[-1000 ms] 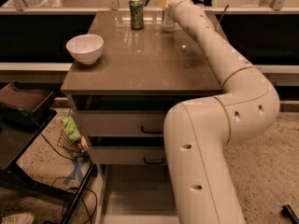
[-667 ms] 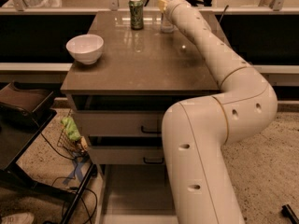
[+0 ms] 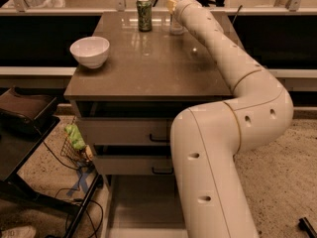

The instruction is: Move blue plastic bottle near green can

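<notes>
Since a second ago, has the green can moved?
No. The green can stands at the same spot by the far edge of the table, left of the tool at the blue plastic bottle.

— What is seen of the room?
— A brown table [image 3: 148,73] is set in the middle, with two drawers [image 3: 124,131] under its top. A speckled floor [image 3: 292,172] is laid beneath.
— And around it?
— A pale ledge [image 3: 74,5] is seen behind, a dark cart [image 3: 20,133] at the left, and cables [image 3: 86,214] below it. Light is reflected on the tabletop. The gripper [image 3: 172,6] is held over the table's far edge.
</notes>
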### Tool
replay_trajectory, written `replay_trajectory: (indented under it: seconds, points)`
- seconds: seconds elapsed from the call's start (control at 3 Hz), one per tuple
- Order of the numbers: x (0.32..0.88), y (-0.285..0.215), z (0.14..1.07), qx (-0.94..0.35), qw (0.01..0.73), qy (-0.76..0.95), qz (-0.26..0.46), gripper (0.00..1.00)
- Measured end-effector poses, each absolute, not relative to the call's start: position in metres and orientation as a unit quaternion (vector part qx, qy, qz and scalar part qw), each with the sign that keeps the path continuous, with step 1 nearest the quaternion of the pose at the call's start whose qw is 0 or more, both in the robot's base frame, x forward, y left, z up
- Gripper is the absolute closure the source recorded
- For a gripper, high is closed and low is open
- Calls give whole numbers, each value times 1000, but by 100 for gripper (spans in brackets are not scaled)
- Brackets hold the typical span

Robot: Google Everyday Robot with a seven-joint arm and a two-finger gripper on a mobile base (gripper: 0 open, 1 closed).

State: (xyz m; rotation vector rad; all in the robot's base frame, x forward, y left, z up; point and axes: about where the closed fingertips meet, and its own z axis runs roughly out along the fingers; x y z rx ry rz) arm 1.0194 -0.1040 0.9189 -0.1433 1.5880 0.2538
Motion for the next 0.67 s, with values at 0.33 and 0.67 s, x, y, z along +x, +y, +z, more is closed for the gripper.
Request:
replay_trajectory:
  seconds: [0.33,0.67]
  points:
    - [1019,-104,920,-64,691,711,114,85]
    - [1019,-104,920,-64,691,711,114,62]
